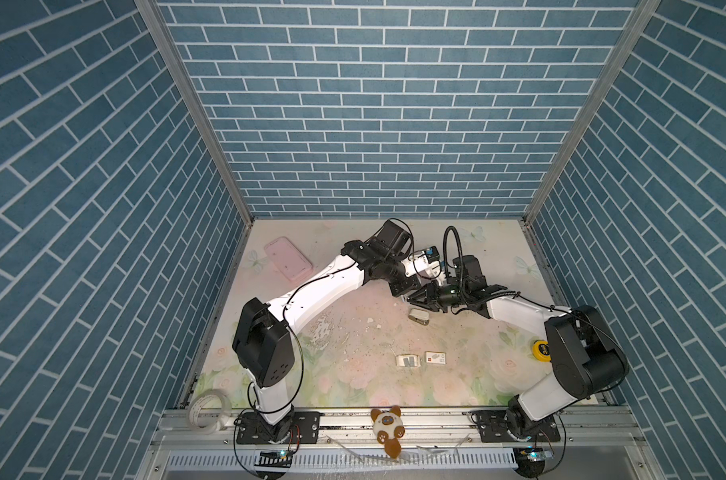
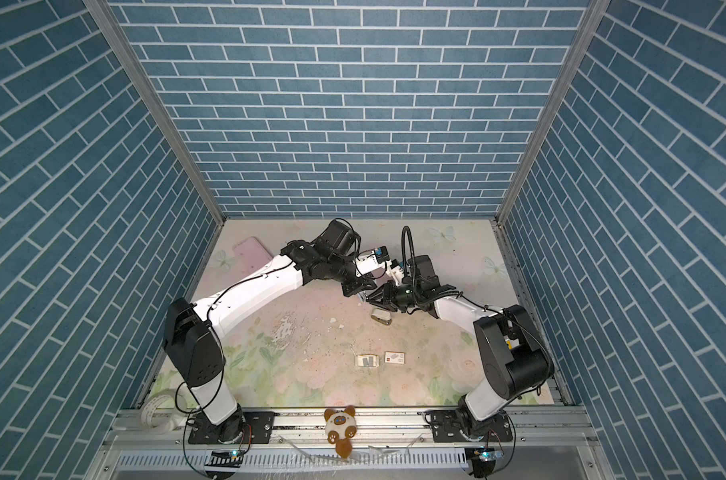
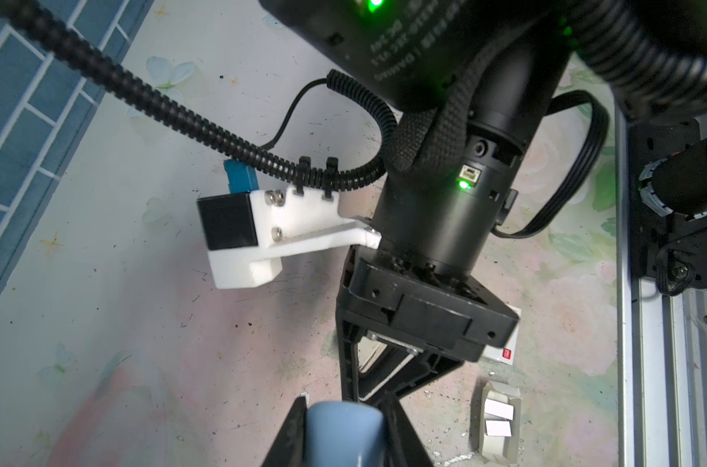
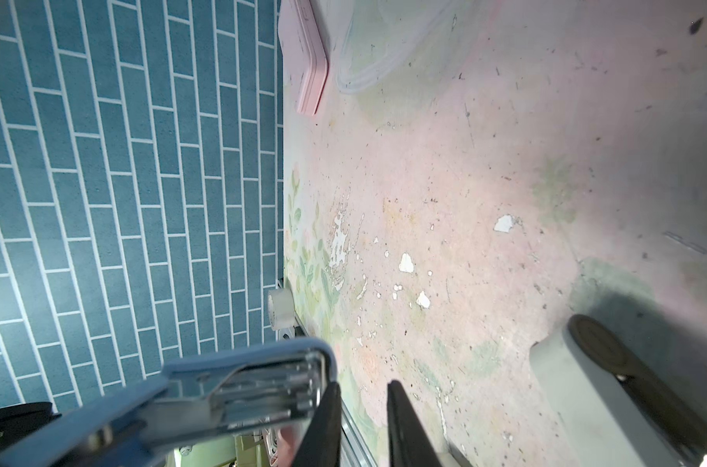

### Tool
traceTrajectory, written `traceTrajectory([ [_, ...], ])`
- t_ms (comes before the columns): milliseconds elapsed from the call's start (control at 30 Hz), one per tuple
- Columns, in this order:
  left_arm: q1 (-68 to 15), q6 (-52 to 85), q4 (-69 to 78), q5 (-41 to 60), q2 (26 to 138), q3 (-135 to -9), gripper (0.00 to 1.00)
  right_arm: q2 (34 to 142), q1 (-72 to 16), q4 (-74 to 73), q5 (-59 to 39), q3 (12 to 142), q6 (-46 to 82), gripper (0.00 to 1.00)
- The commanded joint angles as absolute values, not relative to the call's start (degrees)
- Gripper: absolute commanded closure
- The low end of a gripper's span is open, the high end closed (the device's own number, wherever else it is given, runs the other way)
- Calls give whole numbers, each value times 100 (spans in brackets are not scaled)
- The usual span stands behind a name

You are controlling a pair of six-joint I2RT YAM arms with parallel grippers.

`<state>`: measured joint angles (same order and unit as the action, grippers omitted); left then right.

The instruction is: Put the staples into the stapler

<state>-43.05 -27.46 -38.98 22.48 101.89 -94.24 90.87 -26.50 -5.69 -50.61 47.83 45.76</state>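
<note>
I see the left gripper (image 3: 346, 400) pinching the blue stapler (image 3: 343, 434) between its two black fingers. The stapler is up off the table (image 1: 353, 328), near the middle and toward the back wall.

In the right wrist view the stapler (image 4: 238, 388) is open. Its top is blue. Inside it there is a shiny metal track with a square end.

The right gripper (image 4: 364, 384) is just beside that metal end. Its fingers are a little apart and I see nothing between them. I cannot tell if one finger touches the stapler.

The staples (image 1: 407, 361) are thin grey strips. They lie side by side in a small white card tray (image 1: 399, 360). The tray sits flat near the front of the table, well apart from both grippers. The left wrist view shows two strips (image 3: 498, 409) in it. Just beside the tray lies the white sleeve (image 1: 435, 358) with a red mark.

A grey and white thing (image 1: 418, 316) lies on the table near the right gripper.
</note>
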Motion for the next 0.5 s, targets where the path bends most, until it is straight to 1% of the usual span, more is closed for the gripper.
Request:
traceTrajectory([
  [0,-4324,-2607,-3762,2197,10220,-9446,93,9013,-2700,-800,-5079,4752,4658,77],
  [233,-4247,-2595,-3801,2262,10201,-9421,93,8789,-2688,-210,-4914,4712,4161,73],
  [300,-4095,-2509,-3862,2554,10228,-9454,93,8641,-2632,-223,-4878,4567,4039,70],
  [467,-3557,-2187,-4242,3804,10486,-9833,92,8064,-2511,-743,-5062,3991,3771,65],
])
